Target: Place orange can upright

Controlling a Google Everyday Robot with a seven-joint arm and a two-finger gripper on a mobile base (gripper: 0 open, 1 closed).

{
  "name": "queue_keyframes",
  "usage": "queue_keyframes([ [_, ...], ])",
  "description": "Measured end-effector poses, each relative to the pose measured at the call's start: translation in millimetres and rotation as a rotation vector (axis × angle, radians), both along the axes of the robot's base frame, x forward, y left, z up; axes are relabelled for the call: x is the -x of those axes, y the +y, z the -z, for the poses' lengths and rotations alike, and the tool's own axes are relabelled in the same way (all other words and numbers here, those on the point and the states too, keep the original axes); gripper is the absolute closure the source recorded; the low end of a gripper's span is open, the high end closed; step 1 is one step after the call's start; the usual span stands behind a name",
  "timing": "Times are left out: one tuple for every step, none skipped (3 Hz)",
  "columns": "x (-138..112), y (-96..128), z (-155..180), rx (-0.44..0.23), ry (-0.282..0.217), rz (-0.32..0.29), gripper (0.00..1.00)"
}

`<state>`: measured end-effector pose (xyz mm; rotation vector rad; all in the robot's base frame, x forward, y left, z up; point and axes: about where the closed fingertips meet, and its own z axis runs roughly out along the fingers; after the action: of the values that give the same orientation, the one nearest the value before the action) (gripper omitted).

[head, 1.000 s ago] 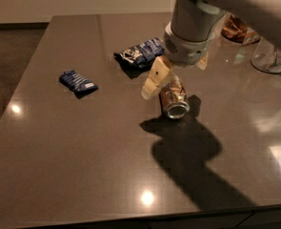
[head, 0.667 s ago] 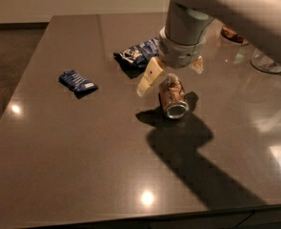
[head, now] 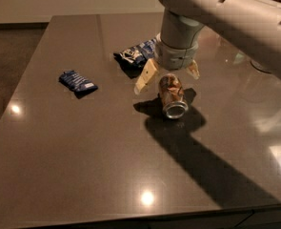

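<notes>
Dim, warm overhead light — round glare spots on the glossy dark-brown tabletop (head: 59,166). The beige two-finger gripper (head: 169,76), splayed above mid-table, throws a long shadow toward the near right.

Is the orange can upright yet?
No, tipped: the orange can lies with its silver end toward the camera; the gripper straddles it, open.

orange can (head: 171,95): 1 | blue packets (head: 77,82) (head: 136,56): 2 | gripper (head: 167,82): 1 (over can)

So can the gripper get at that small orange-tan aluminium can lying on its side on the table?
Probably yes: the gripper hangs open right above the orange can, fingers either side, nothing between them.
</notes>
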<state>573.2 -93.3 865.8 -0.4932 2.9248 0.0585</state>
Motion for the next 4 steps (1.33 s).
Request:
queue_keyframes([
  [-5, -1, 7, -0.004, 0.015, 0.031, 0.1],
  [-6, -1, 11, -0.011, 0.029, 0.03, 0.34],
  [-7, 2, 11, -0.036, 0.031, -0.015, 0.57],
  [-2, 14, -12, -0.143, -0.071, -0.181, 0.88],
])
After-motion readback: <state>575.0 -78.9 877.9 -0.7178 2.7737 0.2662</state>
